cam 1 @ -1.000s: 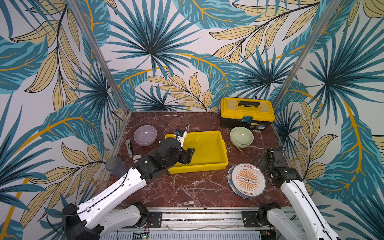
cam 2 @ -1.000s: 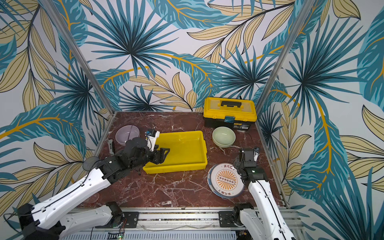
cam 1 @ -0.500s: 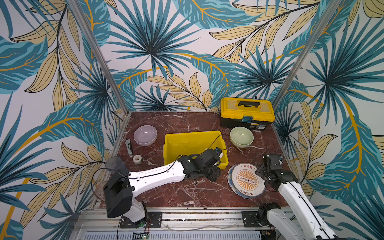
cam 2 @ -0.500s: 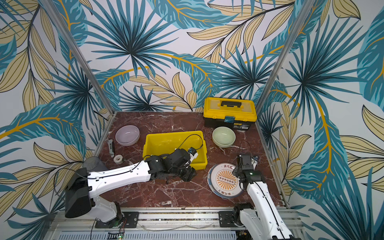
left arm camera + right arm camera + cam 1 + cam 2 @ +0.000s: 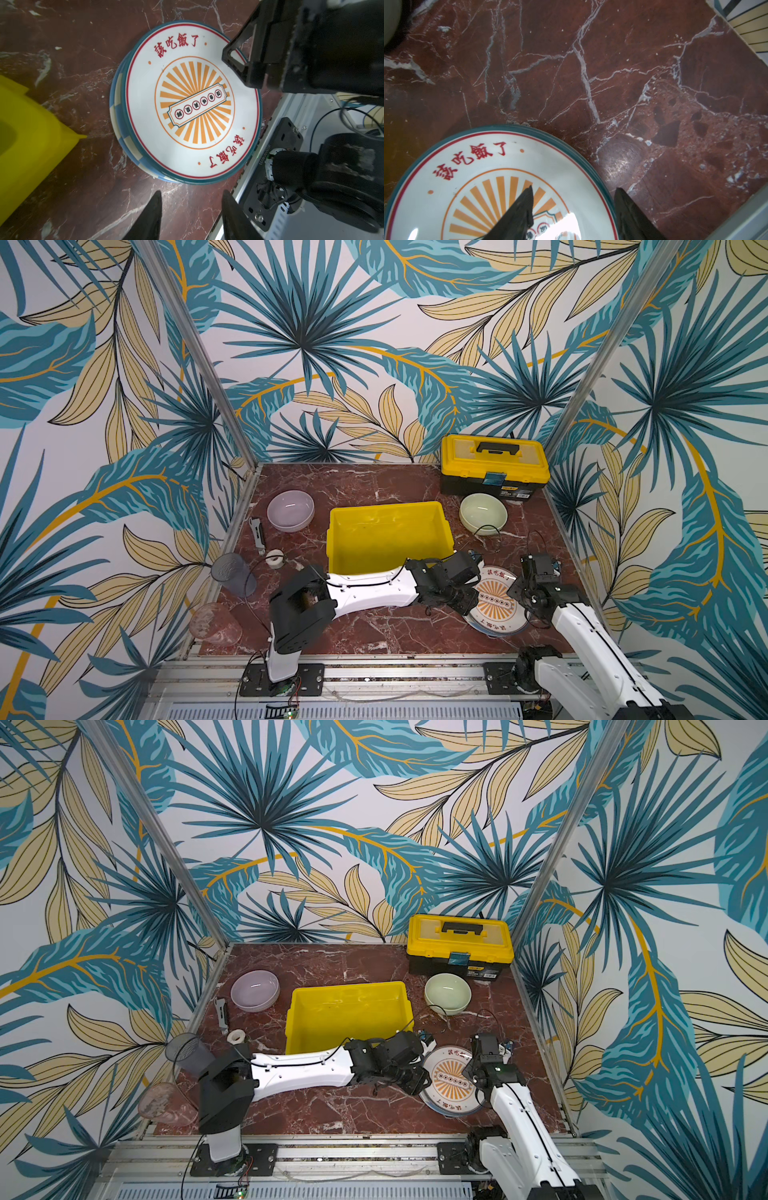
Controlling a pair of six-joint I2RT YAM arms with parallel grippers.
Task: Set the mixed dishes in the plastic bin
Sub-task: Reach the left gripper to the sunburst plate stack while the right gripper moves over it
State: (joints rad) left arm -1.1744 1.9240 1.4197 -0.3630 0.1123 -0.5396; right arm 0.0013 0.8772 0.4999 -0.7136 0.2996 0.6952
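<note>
Across both top views, the left gripper has been swung further over to the orange sunburst plate, stacked near the yellow bin. Left wrist view: fingers seen parted, empty, short of the plate. Right wrist view: right gripper spread astride the plate's rim.

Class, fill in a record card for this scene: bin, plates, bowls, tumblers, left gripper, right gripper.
bin: centre of the table, nothing seen inside
plates: stacked by the bin's near right corner; sunburst plate on top, striped plate beneath
bowls: lilac bowl left of bin, green bowl right of it
tumblers: at the table's left edge
left gripper: open, empty, beside the plates
right gripper: open, jaws astride the sunburst plate's rim
</note>
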